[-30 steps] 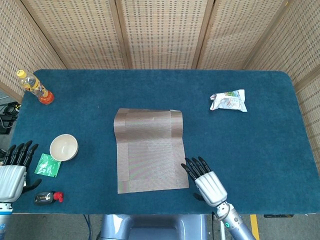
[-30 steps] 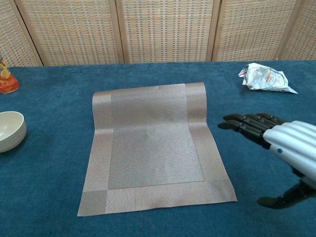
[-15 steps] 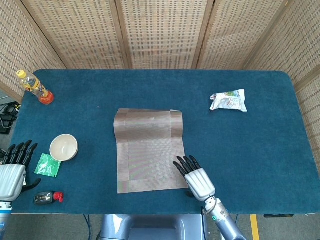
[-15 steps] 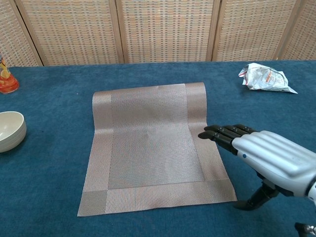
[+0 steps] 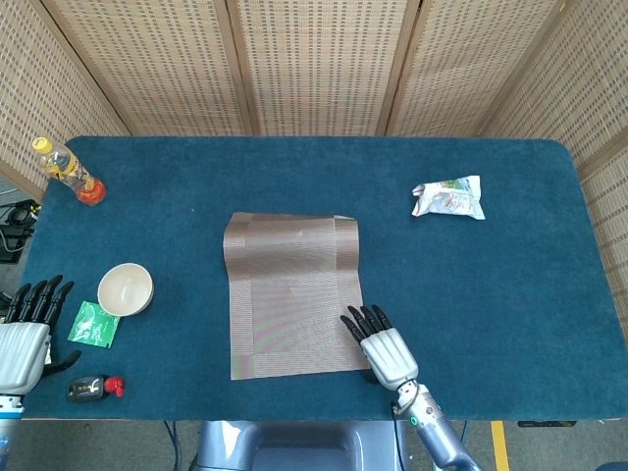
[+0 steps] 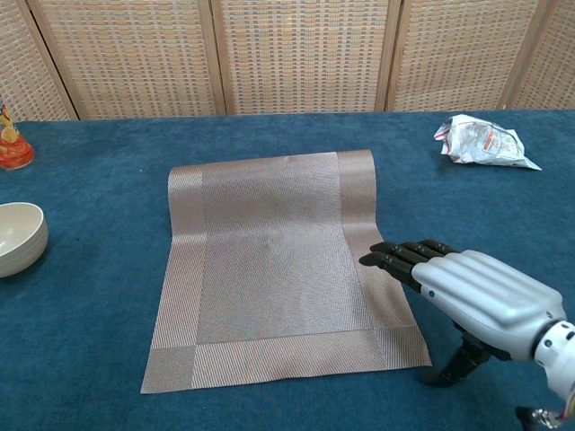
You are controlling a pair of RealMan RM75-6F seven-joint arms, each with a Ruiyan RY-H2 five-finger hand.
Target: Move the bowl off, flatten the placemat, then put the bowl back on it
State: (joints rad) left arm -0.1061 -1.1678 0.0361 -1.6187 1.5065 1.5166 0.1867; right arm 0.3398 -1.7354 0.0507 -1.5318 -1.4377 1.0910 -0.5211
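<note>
**Right hand flat over the mat's near right corner**

I had the brown woven rectangular placemat [image 5: 291, 293] lying in the middle of the blue-covered table [image 5: 491, 294], its far edge curled up a little. The small cream ceramic bowl [image 5: 126, 288] sat off the mat, well to its left on the cloth, upright and with nothing in it that I could see.

My right hand [image 6: 476, 296] was stretched out flat, palm down, fingers [image 6: 395, 257] straight and close together, holding nothing. The dark fingertips reached over the mat's right border near its front corner; from either camera I could not tell whether they pressed the weave or hung just above it. The thumb pointed down at the cloth just beside the mat's corner.

My left hand [image 5: 25, 329] was at the table's near left edge, fingers straight and spread slightly, holding nothing, apart from the bowl.

Just beside the bowl lay a green sachet [image 5: 94, 323], and nearer me a small black and red object [image 5: 95, 388]. A yellow-capped bottle [image 5: 67, 171] stood at the far left corner, and a crumpled white snack packet [image 5: 448, 197] lay at the far right.
</note>
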